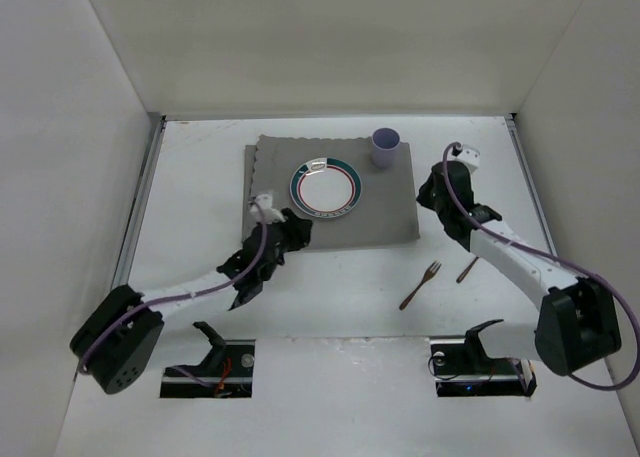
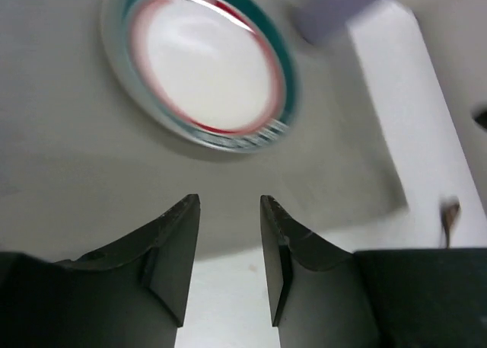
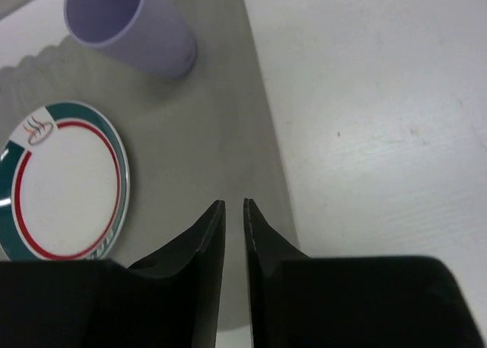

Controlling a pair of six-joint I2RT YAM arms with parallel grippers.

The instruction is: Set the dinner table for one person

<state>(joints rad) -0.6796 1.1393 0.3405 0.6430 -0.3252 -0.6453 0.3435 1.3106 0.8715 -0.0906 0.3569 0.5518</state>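
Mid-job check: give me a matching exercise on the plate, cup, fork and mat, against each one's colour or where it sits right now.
1 plate
2 cup
3 fork
4 mat

A grey, spread under the plate
B lilac, standing near the mat's far right corner
C lying on the bare table, nearer the arms than the mat
D white with green and red rings

Pairs: 1-D, 2-B, 3-C, 4-A
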